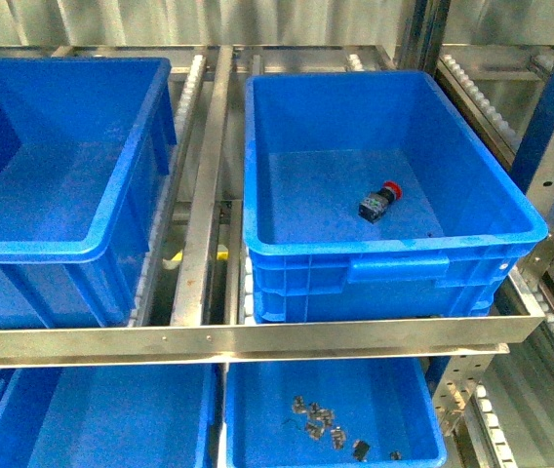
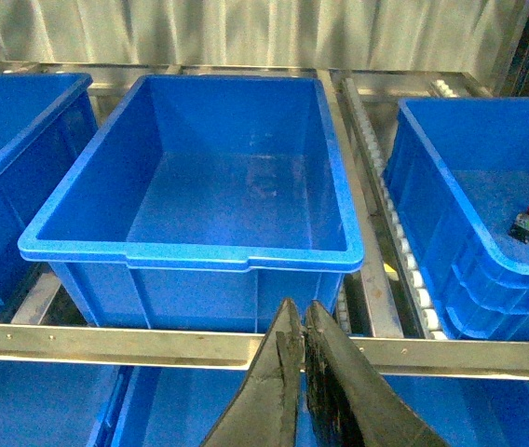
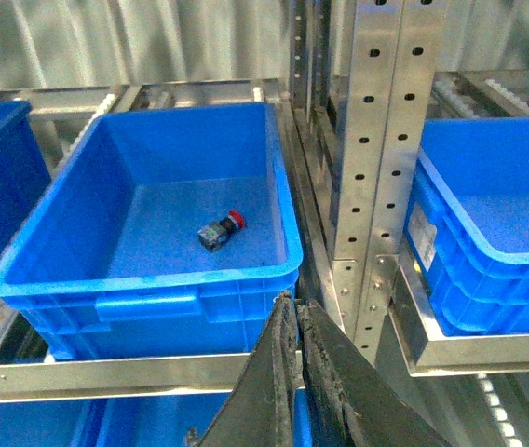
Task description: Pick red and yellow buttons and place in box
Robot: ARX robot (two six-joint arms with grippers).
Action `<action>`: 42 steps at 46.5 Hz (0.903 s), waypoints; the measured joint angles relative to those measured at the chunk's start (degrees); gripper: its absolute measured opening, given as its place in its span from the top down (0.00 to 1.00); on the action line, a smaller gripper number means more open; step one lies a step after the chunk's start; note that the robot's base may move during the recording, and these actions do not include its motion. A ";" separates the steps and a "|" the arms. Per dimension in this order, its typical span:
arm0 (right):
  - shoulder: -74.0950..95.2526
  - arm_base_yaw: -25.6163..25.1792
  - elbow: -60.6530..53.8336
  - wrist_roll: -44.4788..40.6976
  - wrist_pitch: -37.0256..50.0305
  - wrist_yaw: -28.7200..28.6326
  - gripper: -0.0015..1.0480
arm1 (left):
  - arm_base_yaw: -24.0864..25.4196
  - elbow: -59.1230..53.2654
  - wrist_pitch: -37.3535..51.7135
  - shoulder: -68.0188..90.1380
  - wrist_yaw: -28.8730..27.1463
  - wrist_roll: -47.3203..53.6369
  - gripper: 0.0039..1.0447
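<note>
Front view: a deep bright-blue plastic crate (image 1: 394,244) with a raised front panel holds one red-capped black push-button switch (image 1: 379,202), lying on its side just toward three o'clock of the floor's middle. At nine o'clock stands a second blue plastic crate (image 1: 62,239). At six o'clock, a lower blue tray (image 1: 433,434) holds small grey metal parts (image 1: 318,417). The black left gripper (image 2: 302,307) and black right gripper (image 3: 294,303) each have their fingers pressed together.

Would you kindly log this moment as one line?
left fingers shut, empty | right fingers shut, empty | red button lying in box

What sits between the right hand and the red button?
Right wrist view: only the box's front rim and bare floor lie between the right hand and the red button.
</note>
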 joint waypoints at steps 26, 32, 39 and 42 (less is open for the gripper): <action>-14.97 0.00 0.02 -0.02 -15.17 0.00 0.97 | 0.00 0.00 0.00 0.00 0.00 0.09 0.44; -14.97 0.00 0.02 -0.02 -15.19 0.00 0.78 | 0.00 0.00 0.00 0.00 0.00 0.11 0.24; -14.95 0.00 0.02 -0.02 -15.19 0.00 0.54 | 0.00 0.00 -0.02 0.00 0.00 0.20 0.06; -14.95 0.00 0.02 0.00 -15.19 0.00 0.39 | 0.00 0.00 0.00 0.00 0.00 0.20 0.08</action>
